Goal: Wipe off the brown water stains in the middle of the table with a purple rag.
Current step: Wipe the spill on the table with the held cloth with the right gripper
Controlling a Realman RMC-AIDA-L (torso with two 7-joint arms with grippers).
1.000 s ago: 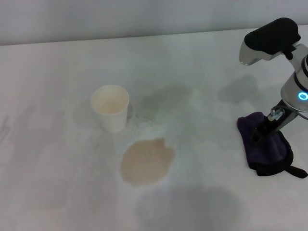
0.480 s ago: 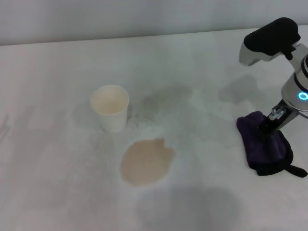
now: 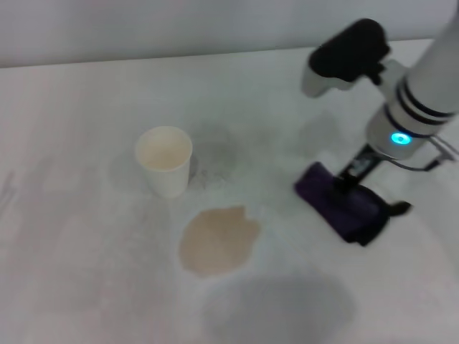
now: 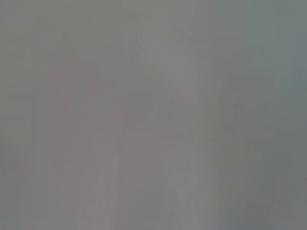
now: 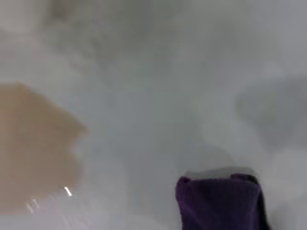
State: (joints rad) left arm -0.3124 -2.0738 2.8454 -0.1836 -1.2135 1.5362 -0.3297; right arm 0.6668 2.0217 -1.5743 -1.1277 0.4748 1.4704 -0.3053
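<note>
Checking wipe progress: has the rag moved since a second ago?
Yes. The right gripper has carried the rag leftward toward the stain; the cup hasn't moved.

right arm (image 3: 401, 107) moved left | purple rag (image 3: 343, 206) dragged nearer brown water stains (image 3: 217, 240)

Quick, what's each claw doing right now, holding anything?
Right claw: shut on the purple rag, down on the table.
Left claw: not in view.

I see the brown water stains (image 3: 218, 240), one flat tan puddle mid-bench (image 3: 86, 287), ragged-edged, purple rag (image 3: 343, 204) at its 3 o'clock, apart, crumpled dark cloth with black edging, under my right end effector (image 3: 349, 177)
</note>
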